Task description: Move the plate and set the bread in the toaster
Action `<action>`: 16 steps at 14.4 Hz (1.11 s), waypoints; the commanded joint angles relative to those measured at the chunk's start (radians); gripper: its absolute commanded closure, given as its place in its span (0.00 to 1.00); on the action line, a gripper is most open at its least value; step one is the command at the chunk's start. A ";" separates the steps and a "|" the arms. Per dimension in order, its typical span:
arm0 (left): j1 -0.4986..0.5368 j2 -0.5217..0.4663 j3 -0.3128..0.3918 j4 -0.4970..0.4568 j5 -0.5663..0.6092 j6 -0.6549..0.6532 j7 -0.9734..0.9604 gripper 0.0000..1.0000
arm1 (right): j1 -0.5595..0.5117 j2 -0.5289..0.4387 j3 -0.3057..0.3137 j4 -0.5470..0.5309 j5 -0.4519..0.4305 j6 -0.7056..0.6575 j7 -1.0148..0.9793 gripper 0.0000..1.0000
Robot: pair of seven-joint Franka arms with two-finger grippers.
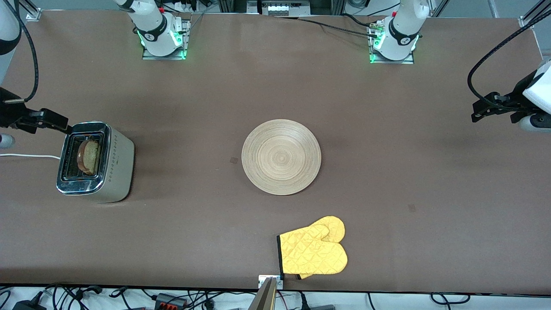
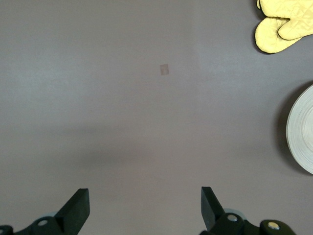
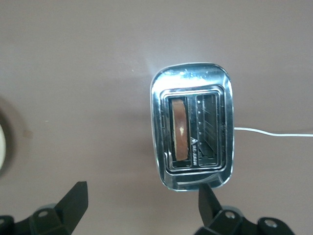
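Note:
The round wooden plate (image 1: 281,157) lies bare at the middle of the table; its rim shows in the left wrist view (image 2: 303,129) and the right wrist view (image 3: 2,142). The silver toaster (image 1: 118,161) stands toward the right arm's end. The bread (image 1: 89,157) stands in one of its slots, also in the right wrist view (image 3: 180,129). My right gripper (image 1: 60,125) is open and empty, up over the table just beside the toaster (image 3: 193,73). My left gripper (image 1: 477,113) is open and empty over bare table at the left arm's end.
A yellow oven mitt (image 1: 314,249) lies near the table's front edge, nearer the camera than the plate; it also shows in the left wrist view (image 2: 283,24). The toaster's white cord (image 1: 30,156) runs off the right arm's end of the table.

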 commanded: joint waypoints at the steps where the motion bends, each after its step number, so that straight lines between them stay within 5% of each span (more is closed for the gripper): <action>1: 0.000 0.010 0.000 0.022 0.005 -0.008 0.020 0.00 | -0.013 -0.114 0.021 -0.152 -0.036 0.072 0.004 0.00; 16: 0.000 0.010 0.000 0.022 0.005 -0.008 0.020 0.00 | -0.003 -0.174 0.029 -0.176 -0.033 0.001 0.004 0.00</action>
